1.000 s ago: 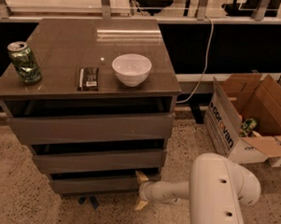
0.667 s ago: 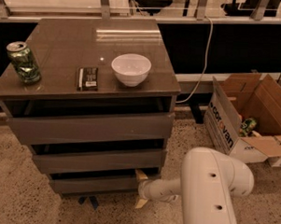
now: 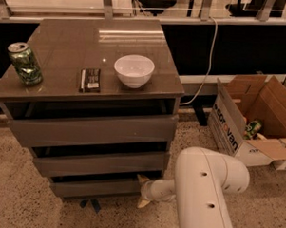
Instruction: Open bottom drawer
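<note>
Gaping open and empty, the claw sits beside the bottom drawer over the speckled floor.

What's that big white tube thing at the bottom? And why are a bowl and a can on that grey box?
The white tube is a robot's arm. There is only one picture, looking down from above; I can't tell where the camera sits. The grey box is a cabinet with three drawers. At the arm's tip is the gripper, the robot's hand. It is at the right end of the bottom drawer, the smallest one, which the robot should pull open. It doesn't have hold of the drawer. On top stand a green can, a dark flat packet and a white bowl. A cardboard box sits on the floor to the right.
</note>
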You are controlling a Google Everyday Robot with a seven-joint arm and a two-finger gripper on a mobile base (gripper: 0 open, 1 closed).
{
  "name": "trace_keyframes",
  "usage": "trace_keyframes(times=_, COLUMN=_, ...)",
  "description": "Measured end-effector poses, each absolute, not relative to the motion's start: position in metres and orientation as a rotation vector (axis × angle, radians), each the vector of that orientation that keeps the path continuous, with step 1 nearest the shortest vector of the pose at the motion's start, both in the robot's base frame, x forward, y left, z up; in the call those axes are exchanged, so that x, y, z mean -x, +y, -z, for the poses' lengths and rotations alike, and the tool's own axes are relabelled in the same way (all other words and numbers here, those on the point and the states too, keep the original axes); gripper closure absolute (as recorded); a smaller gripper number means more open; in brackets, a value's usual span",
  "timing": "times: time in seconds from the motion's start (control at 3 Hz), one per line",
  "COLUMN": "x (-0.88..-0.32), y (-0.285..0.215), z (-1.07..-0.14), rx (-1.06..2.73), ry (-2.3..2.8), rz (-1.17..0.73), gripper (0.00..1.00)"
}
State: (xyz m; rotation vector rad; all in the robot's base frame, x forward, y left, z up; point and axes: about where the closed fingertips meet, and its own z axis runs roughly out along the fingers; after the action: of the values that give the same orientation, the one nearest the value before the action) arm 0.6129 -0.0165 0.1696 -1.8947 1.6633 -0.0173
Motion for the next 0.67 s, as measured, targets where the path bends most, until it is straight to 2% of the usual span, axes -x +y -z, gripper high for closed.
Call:
trace_keyframes(times=0.33, x=-0.6156, y=-0.02, z=-0.1651, rx=1.897, ry=1.679, rz=0.011, gripper=0.32)
trace_keyframes(times=0.67, x=-0.6164, y=-0.0217, z=-0.1634, rx=1.905, ry=1.686, rz=0.007, gripper=0.33)
